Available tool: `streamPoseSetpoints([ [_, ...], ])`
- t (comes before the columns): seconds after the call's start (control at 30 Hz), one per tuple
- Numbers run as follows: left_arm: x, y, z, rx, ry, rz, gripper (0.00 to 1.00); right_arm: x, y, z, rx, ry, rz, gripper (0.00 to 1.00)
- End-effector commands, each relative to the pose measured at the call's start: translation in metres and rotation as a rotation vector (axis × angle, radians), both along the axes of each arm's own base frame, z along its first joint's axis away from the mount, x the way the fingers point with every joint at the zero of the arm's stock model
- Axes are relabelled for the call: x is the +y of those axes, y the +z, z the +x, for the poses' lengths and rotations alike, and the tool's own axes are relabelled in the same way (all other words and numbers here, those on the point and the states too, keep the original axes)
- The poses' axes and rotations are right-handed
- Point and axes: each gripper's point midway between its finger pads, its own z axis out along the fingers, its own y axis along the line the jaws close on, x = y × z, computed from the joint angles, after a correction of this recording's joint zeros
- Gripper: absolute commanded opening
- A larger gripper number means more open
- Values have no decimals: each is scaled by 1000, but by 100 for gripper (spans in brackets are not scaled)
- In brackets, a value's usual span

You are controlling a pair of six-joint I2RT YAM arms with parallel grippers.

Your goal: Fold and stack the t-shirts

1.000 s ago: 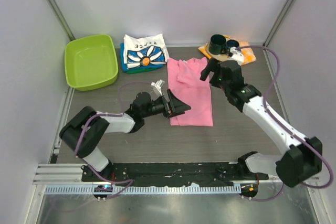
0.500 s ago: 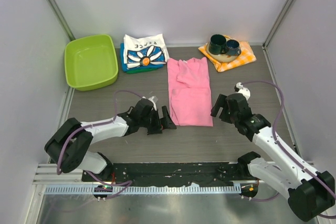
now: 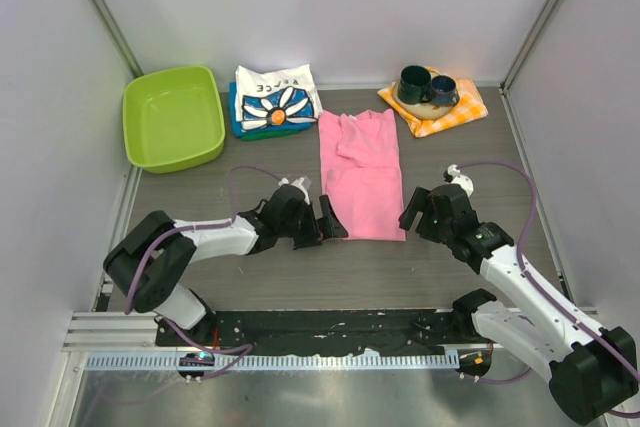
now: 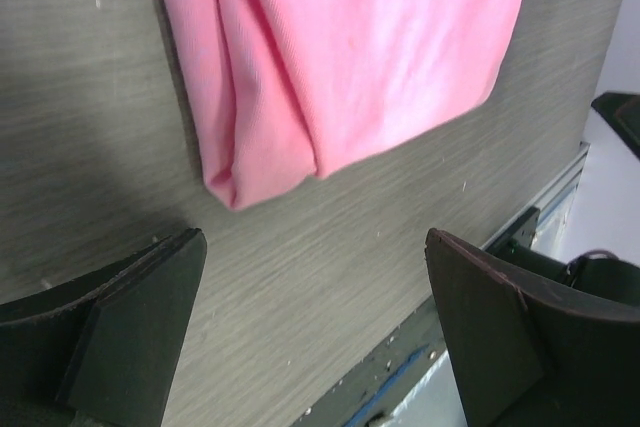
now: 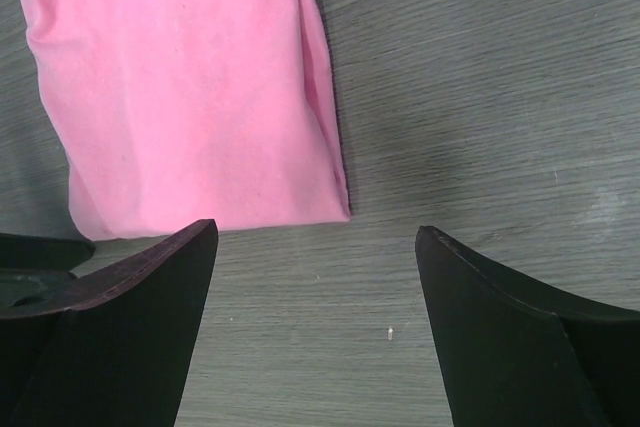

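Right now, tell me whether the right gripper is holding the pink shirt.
No, the right gripper stands open over the table, just short of the pink shirt's near edge, not touching it.

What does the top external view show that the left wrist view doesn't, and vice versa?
Only top external: the lime green plastic bin, the white daisy-print t-shirt on a folded blue-green pile, two dark mugs on an orange-and-white checked cloth, and the open right gripper by the near right corner of the bright pink t-shirt. Only left wrist: the layered fold edges at that shirt's near left corner. Both: the pink t-shirt on the grey wood-grain table and the open, empty left gripper.
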Motion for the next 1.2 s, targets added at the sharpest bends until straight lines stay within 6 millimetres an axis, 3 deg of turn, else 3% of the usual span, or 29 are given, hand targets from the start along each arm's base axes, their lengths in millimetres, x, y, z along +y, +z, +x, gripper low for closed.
streamPoseSetpoints([
  [0.0, 40, -55, 4, 62, 86, 243, 100, 6, 8, 6, -42, -2, 43, 86],
  [0.2, 43, -68, 9, 91, 99, 257, 100, 8, 8, 5, -43, 6, 54, 84],
  [0.4, 44, -85, 6, 133, 95, 256, 85, 9, 8, 5, -45, 8, 56, 84],
  [0.7, 40, -90, 5, 143, 77, 242, 46, 13, -3, 3, -12, 24, 63, 84],
  [0.73, 39, -91, 4, 143, 73, 238, 37, 14, -6, 2, -5, 29, 67, 84],
  [0.87, 39, -92, 4, 144, 71, 233, 17, 14, -13, 0, 13, 27, 69, 84],
  [0.9, 39, -92, 4, 144, 73, 233, 0, 15, -16, -2, 21, 28, 72, 84],
  [1.03, 43, -92, 3, 146, 78, 232, 0, 17, -26, -2, 28, 23, 90, 82],
  [1.17, 45, -88, 2, 138, 84, 223, 0, 21, -41, -3, 51, 11, 121, 73],
])
